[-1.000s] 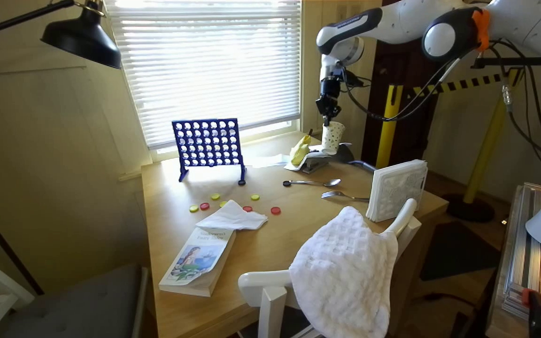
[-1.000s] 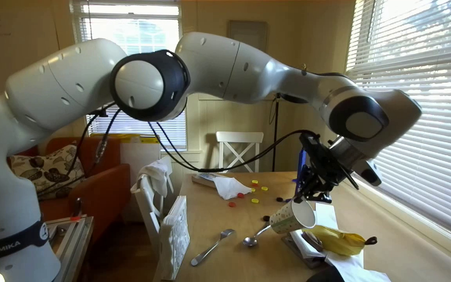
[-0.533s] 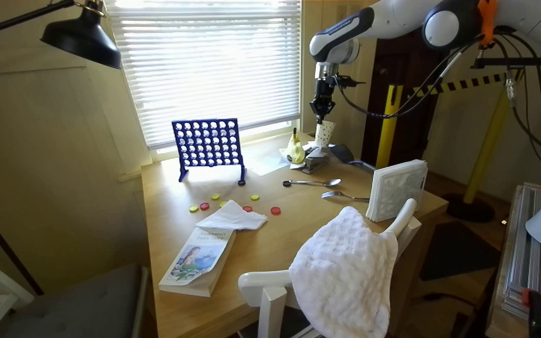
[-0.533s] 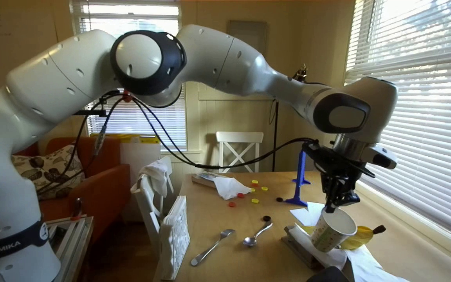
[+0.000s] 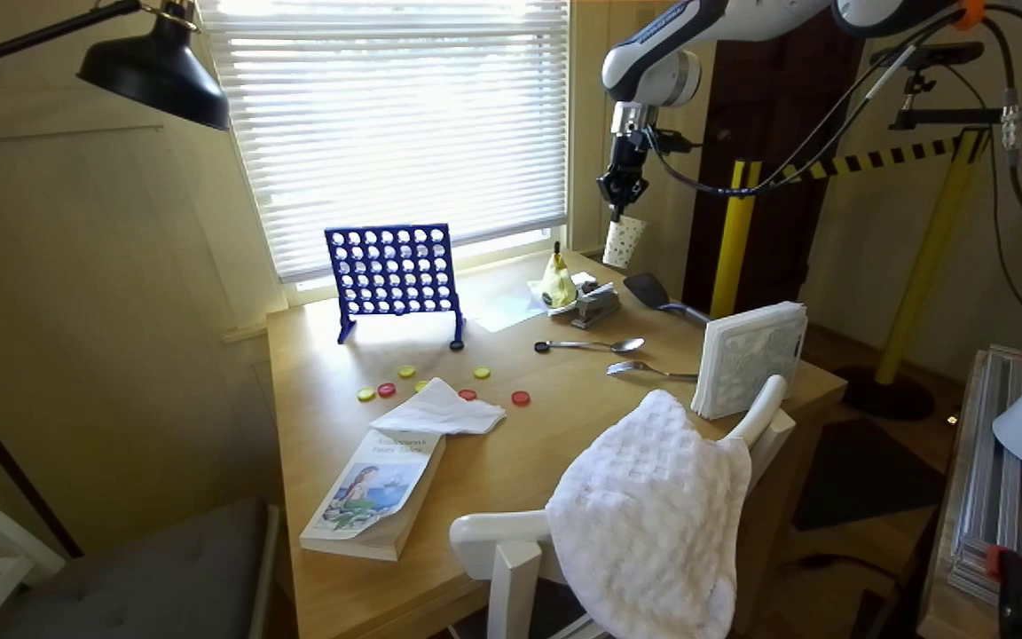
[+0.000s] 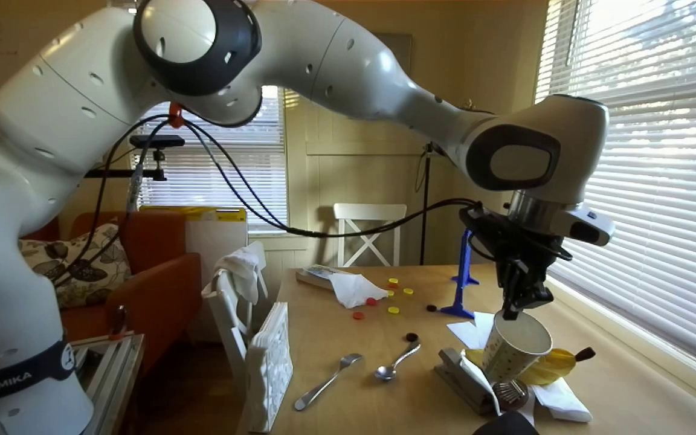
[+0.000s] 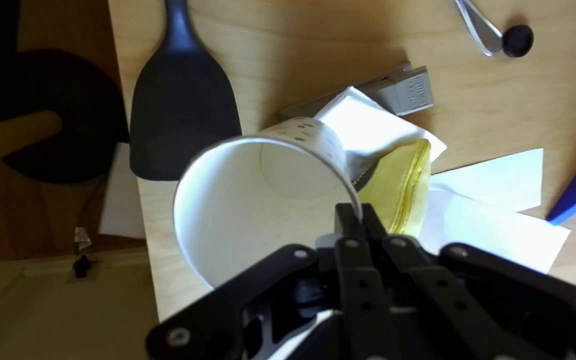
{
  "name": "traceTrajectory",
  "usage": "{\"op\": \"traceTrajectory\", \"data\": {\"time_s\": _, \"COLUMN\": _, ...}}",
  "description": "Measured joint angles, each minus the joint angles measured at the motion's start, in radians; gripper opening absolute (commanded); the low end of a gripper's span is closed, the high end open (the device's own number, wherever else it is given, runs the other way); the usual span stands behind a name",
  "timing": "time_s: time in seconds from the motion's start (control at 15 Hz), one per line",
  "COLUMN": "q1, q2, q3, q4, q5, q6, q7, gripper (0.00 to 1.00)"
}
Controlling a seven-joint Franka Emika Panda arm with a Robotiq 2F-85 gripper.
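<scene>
My gripper (image 7: 361,214) is shut on the rim of a white paper cup (image 7: 248,200) with small coloured dots; one finger is inside, one outside. In both exterior views the gripper (image 5: 617,216) points down, and the cup (image 6: 514,350) hangs below it, slightly tilted. The cup's open mouth faces the wrist camera, and its inside looks bare. Beneath and beside the cup lie a grey stapler (image 7: 403,90), a folded white paper (image 7: 368,122) and a yellow pouch (image 7: 398,185) with a dark tip. A brown round item (image 6: 510,394) shows beside the stapler, partly covered.
A black spatula (image 7: 183,105) lies near the table edge. Also on the table are a spoon (image 5: 626,345), a fork (image 5: 644,368), a white stack (image 5: 750,359), a blue game grid (image 5: 396,271), several discs and a book (image 5: 378,488). A window blind (image 6: 644,241) is close behind the arm.
The cup has gone from strongly tilted to nearly upright and has risen with the gripper, away from the stapler. The yellow pouch has shifted and stands differently. The brown round item has come into sight.
</scene>
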Motion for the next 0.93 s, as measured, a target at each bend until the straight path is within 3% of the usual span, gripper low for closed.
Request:
{"op": "traceTrajectory", "data": {"time_s": 0.27, "q1": -0.026, "q2": 0.003, "q3": 0.033, "q4": 0.002, "q5": -0.014, "q6": 0.008, "q7": 0.002, "gripper": 0.01}}
{"op": "traceTrajectory", "data": {"time_s": 0.47, "q1": -0.033, "q2": 0.004, "q3": 0.071, "q4": -0.002, "q5": -0.117, "q6": -0.013, "q7": 0.054, "gripper": 0.01}}
{"op": "traceTrajectory", "data": {"time_s": 0.73, "q1": 0.037, "q2": 0.003, "q3": 0.077, "q4": -0.026, "q5": -0.288, "q6": -0.043, "q7": 0.215, "gripper": 0.01}}
{"op": "traceTrajectory", "data": {"time_s": 0.93, "q1": 0.097, "q2": 0.001, "q3": 0.082, "q4": -0.059, "q5": -0.365, "q6": -0.001, "q7": 0.292, "gripper": 0.01}}
